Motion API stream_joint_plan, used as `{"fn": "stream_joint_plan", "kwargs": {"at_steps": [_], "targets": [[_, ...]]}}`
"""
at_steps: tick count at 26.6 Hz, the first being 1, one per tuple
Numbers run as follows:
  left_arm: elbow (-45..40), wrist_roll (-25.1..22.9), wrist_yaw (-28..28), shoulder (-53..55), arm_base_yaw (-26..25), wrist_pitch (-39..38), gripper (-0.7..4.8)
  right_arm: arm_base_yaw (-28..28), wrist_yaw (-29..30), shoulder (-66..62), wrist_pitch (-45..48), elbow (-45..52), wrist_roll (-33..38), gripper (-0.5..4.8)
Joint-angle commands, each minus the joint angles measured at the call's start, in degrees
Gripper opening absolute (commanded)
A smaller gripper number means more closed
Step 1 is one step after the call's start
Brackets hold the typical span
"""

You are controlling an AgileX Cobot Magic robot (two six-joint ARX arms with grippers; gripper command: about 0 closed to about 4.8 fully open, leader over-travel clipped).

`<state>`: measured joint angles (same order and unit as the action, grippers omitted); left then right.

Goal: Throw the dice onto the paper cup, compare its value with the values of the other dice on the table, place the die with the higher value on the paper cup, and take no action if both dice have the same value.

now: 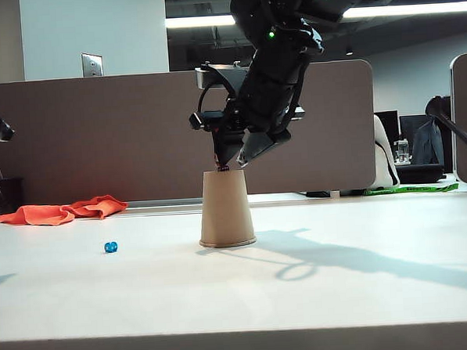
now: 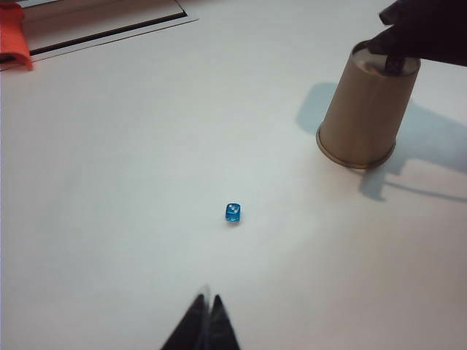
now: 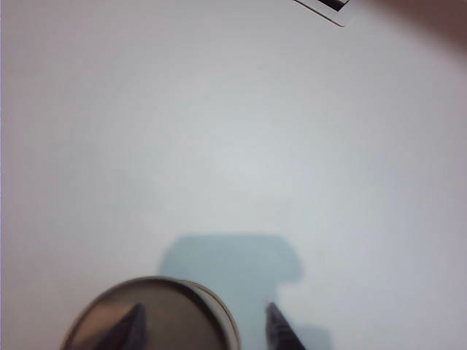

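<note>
Our right gripper [image 1: 231, 164] hangs directly over the upturned paper cup [image 1: 226, 209], its fingers spread: in the right wrist view one fingertip [image 3: 131, 321] sits over the cup's raised bottom and the other stands off past its edge, with nothing pinched between them. In the exterior view a small dark speck shows at the cup's top edge under the fingertips, but we cannot tell whether it is the dice. In the left wrist view a dark fingertip reaches down onto the cup's recessed bottom, and the purple cube is not distinguishable there either.

Our left gripper [image 2: 206, 321] is pressed together, its two tips meeting in a point, held above the bare white table [image 1: 342, 295] and holding nothing. The other dice [image 2: 233, 212], bright blue and glossy, lies on the table ahead of those tips and well apart from the cup, on the left in the exterior view.

An orange cloth [image 1: 59, 211] lies crumpled at the table's far left edge.
</note>
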<state>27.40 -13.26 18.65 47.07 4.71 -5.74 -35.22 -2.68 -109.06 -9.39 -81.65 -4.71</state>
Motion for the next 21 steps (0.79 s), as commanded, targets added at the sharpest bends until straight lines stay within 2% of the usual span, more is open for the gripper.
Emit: {"fn": "stream_joint_plan", "kwargs": {"at_steps": [1,10,21], "targets": [[0.2,0.2,0.3,0.0,0.0,0.7,-0.06,-0.1,-0.2,0.0,0.3,-0.2,-0.3,2.3],[0.2,0.2,0.3,0.0,0.0,0.7,-0.06,-0.1,-0.1,0.1,1.9,-0.3,-0.3,2.3],[0.2,0.2,0.3,0.0,0.0,0.7,-0.05,-1.0,0.0,0.1,-1.4,-0.3,-0.2,2.3]]}}
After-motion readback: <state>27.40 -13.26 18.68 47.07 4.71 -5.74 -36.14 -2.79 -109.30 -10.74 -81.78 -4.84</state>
